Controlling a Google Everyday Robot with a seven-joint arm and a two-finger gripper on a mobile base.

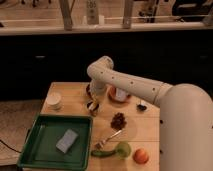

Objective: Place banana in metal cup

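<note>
End effector (93,104) low over the wooden table (145,127) – grip state unclear, banana (93,108) a yellowish blur beneath.

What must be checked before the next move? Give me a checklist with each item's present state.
1. Pincer located: ok, low over the table, just behind the green tray.
2. Banana in pincer: cannot tell.
3. Metal cup beneath pincer: cannot tell.
4. White cup clear of pincer: ok, apart, toward picture left.
5. Dark cluster clear of pincer: ok, apart, toward picture right.
</note>
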